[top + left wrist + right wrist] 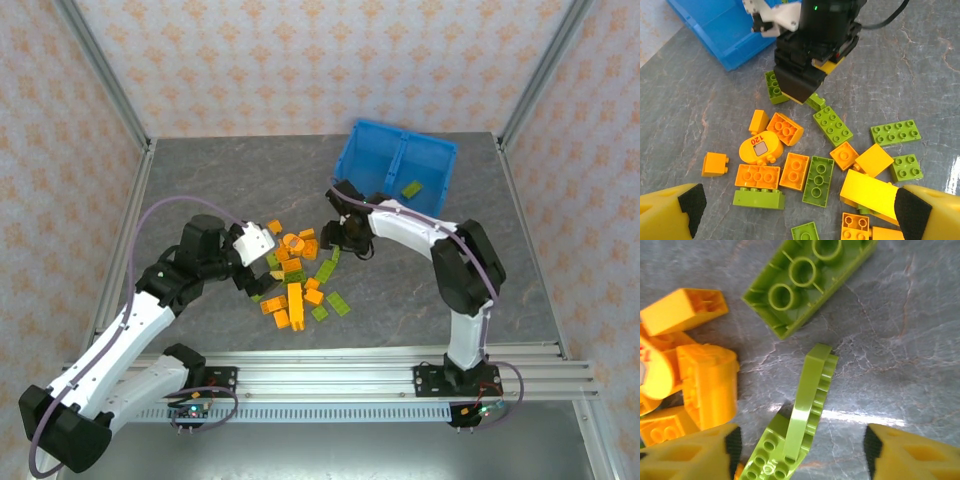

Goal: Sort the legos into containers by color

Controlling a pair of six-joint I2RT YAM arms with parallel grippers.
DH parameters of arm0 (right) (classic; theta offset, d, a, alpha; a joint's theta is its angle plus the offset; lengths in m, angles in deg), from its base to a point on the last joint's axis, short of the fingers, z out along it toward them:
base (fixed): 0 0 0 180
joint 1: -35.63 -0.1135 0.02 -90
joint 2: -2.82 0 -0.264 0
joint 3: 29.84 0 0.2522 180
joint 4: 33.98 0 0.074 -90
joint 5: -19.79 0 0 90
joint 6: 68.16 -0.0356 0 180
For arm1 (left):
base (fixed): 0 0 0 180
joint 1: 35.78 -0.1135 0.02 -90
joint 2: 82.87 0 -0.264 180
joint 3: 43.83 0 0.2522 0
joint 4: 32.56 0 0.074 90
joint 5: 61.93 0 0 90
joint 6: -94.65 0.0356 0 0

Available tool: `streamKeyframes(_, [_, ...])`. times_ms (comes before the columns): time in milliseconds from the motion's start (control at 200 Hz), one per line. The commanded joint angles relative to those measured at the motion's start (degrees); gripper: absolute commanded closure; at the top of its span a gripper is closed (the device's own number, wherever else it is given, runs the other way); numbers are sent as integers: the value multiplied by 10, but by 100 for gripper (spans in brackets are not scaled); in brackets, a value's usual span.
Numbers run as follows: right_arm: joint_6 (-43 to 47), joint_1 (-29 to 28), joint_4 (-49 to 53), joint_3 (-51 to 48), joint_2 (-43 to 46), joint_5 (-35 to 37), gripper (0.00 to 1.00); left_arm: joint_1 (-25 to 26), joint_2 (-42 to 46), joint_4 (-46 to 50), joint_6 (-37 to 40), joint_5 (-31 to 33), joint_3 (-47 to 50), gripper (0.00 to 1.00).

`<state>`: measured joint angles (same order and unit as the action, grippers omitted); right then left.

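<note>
Grey tabletop, scattered legos, blue bin

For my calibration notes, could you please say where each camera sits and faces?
Top external: above and behind the bases, looking down at both arms, the brick pile and blue bin.
Left wrist: on the left arm, looking past its own fingers at the pile and right gripper.
Right wrist: close over the table, facing down between its fingers at a tilted lime plate.
Shared: top and left wrist both show the right gripper.
</note>
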<state>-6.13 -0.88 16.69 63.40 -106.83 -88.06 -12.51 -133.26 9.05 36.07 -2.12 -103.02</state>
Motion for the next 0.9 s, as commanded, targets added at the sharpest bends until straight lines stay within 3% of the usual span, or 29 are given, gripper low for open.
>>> streamKeyframes(0, [-16, -3, -24, 3, -15, -8, 41, 3, 3, -5, 5, -20, -6, 0])
streamKeyframes(460, [-11, -3, 6, 12, -26, 68, 87, 3, -9, 6, 11, -34, -11, 0])
streamKeyframes(646, [4, -3, 20, 16, 25, 115, 89, 2, -1, 2, 9, -35, -9, 0])
streamKeyframes(896, [47, 34, 26, 40, 110, 170, 90, 2, 52, -92, -45, -7, 32, 0])
